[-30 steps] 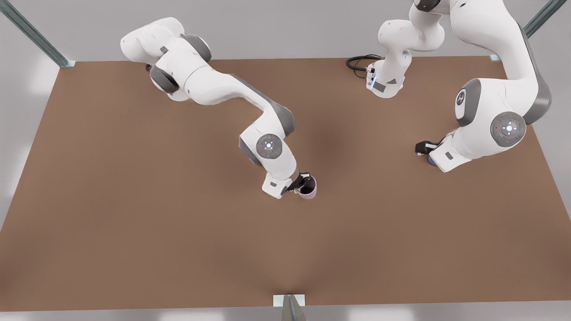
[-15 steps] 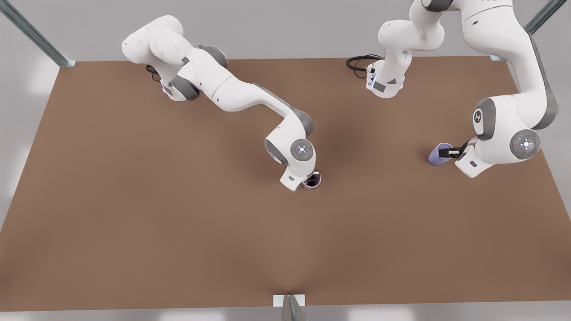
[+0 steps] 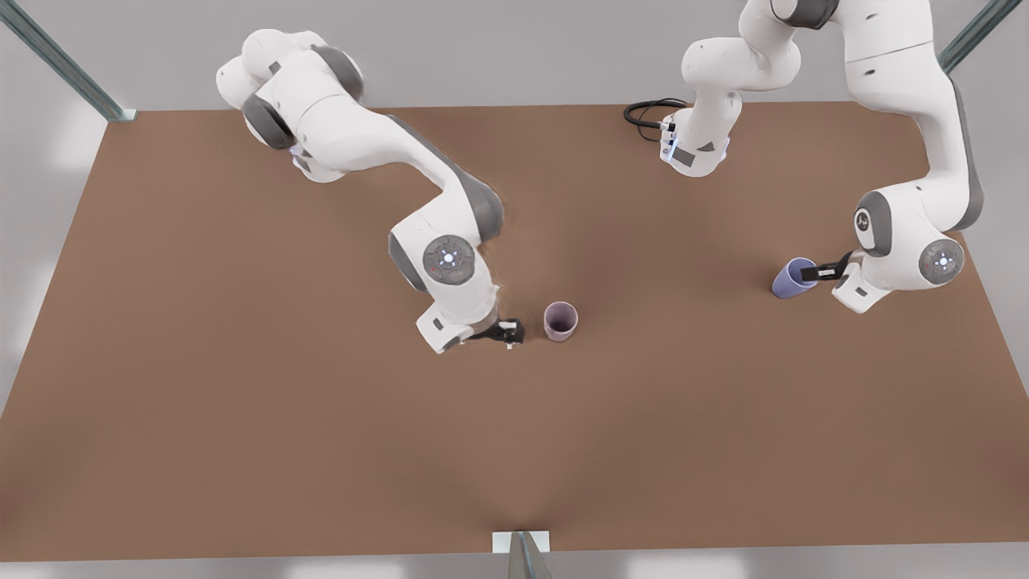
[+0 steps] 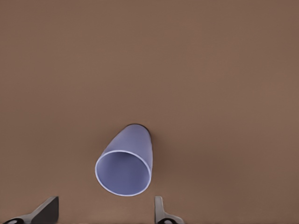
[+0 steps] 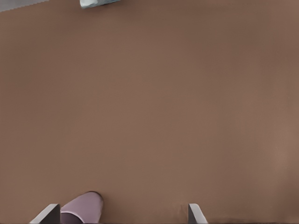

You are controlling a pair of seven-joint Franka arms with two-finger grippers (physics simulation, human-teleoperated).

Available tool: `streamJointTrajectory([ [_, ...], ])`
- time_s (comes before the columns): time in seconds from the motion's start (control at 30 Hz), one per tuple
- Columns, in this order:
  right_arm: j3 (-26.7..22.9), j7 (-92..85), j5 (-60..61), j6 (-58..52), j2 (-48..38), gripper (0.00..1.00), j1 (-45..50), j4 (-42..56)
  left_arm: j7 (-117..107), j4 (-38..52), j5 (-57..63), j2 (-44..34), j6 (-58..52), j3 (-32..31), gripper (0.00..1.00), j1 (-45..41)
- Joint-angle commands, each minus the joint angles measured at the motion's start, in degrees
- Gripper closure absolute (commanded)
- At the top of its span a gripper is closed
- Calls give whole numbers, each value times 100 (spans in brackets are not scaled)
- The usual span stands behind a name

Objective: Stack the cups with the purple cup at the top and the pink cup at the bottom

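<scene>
I see the pink cup [image 3: 560, 321] upright mid-desk [image 3: 241, 450], free, with my right gripper [image 3: 510, 332] spread just beside it; its wrist view cuts the cup off. Toward the desk's far right edge, my left gripper [image 3: 816, 273] hangs spread at the purple cup [image 3: 793, 278], fingertips [image 4: 46, 211] barely showing.

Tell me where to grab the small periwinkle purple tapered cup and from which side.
Judging by its pose, take the small periwinkle purple tapered cup across its rim from above. It stands upright on the brown table, open mouth up, widest at the top, and the left gripper is already open just beside it, fingers wider than the mouth. The right gripper is open beside the pink cup.
</scene>
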Motion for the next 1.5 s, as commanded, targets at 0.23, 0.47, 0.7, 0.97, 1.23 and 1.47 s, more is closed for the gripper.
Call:
streamJointTrajectory([
  [0.23,-56,-4078,292,-1119,-2427,0,-2952,-2259,775,-739,44,13,1326,331,0,98],
  [0.47,-91,-5852,-25,-293,-3051,0,-3304,-3085,784,-906,44,171,1810,331,0,256],
  [0.7,-74,-6425,-51,-416,-2901,0,-3277,-2874,846,-1161,44,294,2240,331,0,318],
  [0.97,-30,-6223,-34,-460,-2893,0,-3260,-2839,837,-1504,-97,329,2979,313,25,335],
  [1.23,5,-6170,-25,-468,-2840,0,-3286,-2830,837,-1504,-290,259,2882,296,65,335],
  [1.47,-38,-6135,204,-433,-2682,0,-3330,-2786,846,-1477,-334,267,2803,94,79,335],
])
